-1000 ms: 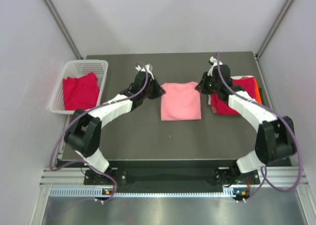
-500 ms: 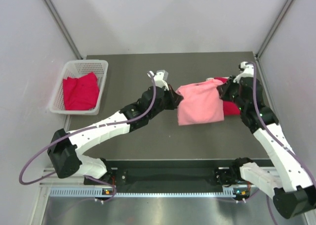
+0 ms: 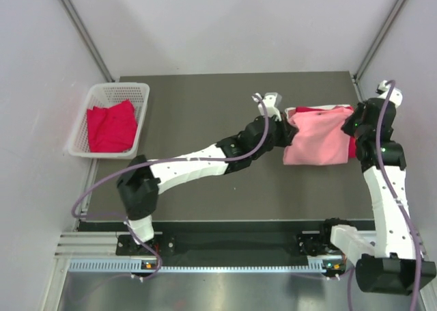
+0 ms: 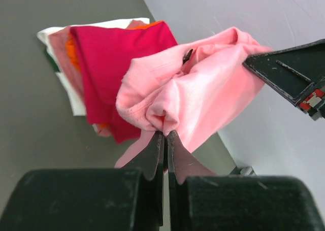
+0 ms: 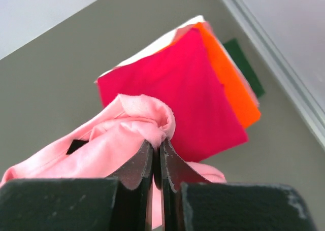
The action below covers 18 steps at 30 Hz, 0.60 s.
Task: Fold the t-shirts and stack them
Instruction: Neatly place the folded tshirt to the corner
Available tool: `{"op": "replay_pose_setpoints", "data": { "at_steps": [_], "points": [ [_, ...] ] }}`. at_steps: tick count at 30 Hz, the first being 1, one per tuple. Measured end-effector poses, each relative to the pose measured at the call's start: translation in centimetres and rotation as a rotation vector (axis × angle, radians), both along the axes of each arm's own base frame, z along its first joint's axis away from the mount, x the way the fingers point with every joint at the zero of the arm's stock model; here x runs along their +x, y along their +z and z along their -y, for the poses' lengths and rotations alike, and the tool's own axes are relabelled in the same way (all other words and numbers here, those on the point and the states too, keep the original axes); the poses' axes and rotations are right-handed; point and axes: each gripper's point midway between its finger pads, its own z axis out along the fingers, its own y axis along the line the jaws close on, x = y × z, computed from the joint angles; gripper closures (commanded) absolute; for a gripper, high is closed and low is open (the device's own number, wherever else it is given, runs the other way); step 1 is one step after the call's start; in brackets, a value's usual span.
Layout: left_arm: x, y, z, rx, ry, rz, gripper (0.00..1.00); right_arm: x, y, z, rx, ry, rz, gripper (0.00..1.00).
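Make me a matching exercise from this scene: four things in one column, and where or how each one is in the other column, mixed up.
Things
1 pink tee
2 basket
3 stack
4 orange tee

Place or state
A at the table's left edge
B peeking out under a crimson tee
C pinched by the left gripper and the right gripper
D lying at the table's right side

Pairs: 1-C, 2-A, 3-D, 4-B
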Motion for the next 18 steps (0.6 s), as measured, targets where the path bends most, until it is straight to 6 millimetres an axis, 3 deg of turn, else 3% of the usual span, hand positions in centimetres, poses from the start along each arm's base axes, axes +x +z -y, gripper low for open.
{"op": "replay_pose_setpoints", "data": {
  "at_steps": [2,5,10,14,18],
  "points": [
    [0.7,-0.6,2.0,-0.009,-0.007,0.003,1.0,0.3,-0.5,2.1,0.008,-0.058,-0.027,1.0],
    [1.8,-1.5,4.4,-0.016,-0.014,0.003,1.0,1.0,-0.8,3.7,0.015,-0.094,-0.052,1.0],
    [3.1,-2.4,7.2,-0.032,-0.023,0.009,1.0,2.7,-1.5,4.9,0.033,-0.108,-0.078,1.0],
    [4.7,-3.2,8.6,-0.05,-0.015,0.019,1.0,4.9,-3.3,5.9,0.057,-0.11,-0.115,1.0],
    [8.0,-4.3,10.1,-0.078,0.001,0.028,1.0,7.5,-5.6,7.0,0.085,-0.113,-0.163,1.0]
  ]
}}
